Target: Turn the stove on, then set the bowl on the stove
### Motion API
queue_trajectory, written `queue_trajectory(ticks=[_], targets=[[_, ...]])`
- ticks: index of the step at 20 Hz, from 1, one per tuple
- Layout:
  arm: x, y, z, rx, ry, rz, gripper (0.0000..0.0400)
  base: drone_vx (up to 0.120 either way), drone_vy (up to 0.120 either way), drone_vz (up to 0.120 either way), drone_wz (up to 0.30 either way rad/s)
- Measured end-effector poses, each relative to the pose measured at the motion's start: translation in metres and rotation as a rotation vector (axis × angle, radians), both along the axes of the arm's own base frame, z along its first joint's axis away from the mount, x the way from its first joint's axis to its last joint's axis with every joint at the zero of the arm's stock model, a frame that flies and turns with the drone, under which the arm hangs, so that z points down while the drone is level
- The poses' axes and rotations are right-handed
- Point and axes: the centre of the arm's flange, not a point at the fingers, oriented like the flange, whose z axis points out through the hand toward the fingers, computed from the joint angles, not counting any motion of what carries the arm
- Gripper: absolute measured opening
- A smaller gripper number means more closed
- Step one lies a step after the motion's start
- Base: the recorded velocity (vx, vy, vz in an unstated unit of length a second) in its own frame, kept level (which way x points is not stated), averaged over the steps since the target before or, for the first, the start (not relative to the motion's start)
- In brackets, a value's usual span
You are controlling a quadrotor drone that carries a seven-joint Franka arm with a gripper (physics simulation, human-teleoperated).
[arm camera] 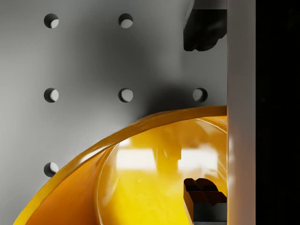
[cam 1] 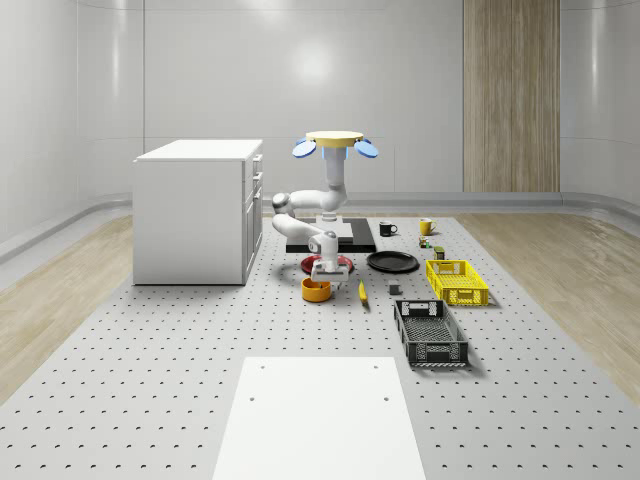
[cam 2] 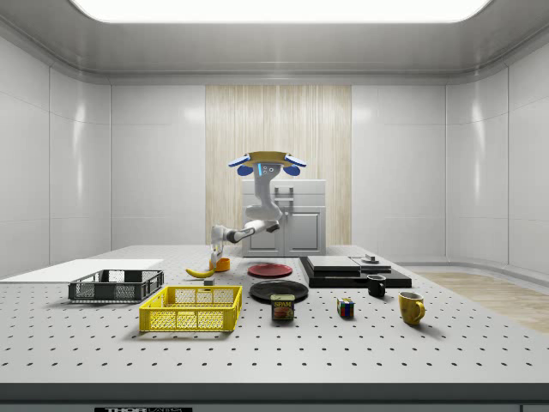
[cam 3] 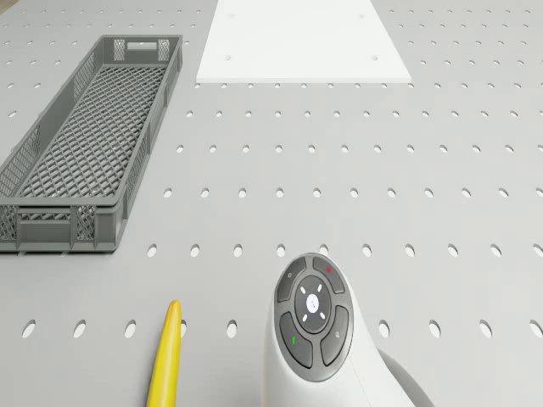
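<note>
Bowl (cam 1: 316, 290) sits upright on the perforated table (cam 1: 150, 380), its mouth facing straight up; being round, it shows you no long axis. In the whole-scene view it lies just in front of the red plate (cam 1: 326, 265), with the stove (cam 1: 352, 234), a flat black slab, farther back and apart from it. In the wrist view you look into the bowl's glossy orange hollow (arm camera: 154, 187), one dark fingertip (arm camera: 202, 30) outside the rim over the table and the other (arm camera: 202, 194) inside the bowl; the rim passes between them, and you cannot tell whether the fingers press on it or stand apart from it.

The gripper (cam 1: 328, 272) hangs directly over the bowl, the arm (cam 1: 312, 215) bent down from the drone (cam 1: 335, 146), which hovers above the stove area beside the white cabinet (cam 1: 200, 210).

A banana (cam 1: 362, 292) lies just to the whole-scene view's right of the bowl, pointing lengthwise toward the camera. Beyond it sit a black pan (cam 1: 392, 262), a yellow basket (cam 1: 456, 281) and a grey crate (cam 1: 430, 333). Two mugs (cam 1: 387, 229), one black and one yellow, stand behind the pan.

The grey table carries a white panel (cam 1: 320, 420) at its near end. Pale walls and a wooden wall panel (cam 1: 510, 95) close the room, with wood flooring (cam 1: 60, 290) on either side.
</note>
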Motion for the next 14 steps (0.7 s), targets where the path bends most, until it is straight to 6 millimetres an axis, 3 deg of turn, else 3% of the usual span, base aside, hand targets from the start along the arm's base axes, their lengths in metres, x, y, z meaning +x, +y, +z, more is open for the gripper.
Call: queue_trajectory(ticks=[2, 5, 9, 14], targets=[[0.0, -0.0002, 0.0008, 0.0, 0.0, 0.0, 0.0254, 0.0, 0.0, 0.0, 0.0], [0.0, -0.0004, 0.0016, 0.0, 0.0, 0.0, 0.0173, 0.0, 0.0, 0.0, 0.0], [0.0, -0.0006, 0.002, 0.0, 0.0, 0.0, 0.0127, 0.0, 0.0, 0.0, 0.0], [0.0, -0.0006, -0.0027, 0.0, 0.0, 0.0, 0.0108, 0.0, 0.0, 0.0, 0.0]])
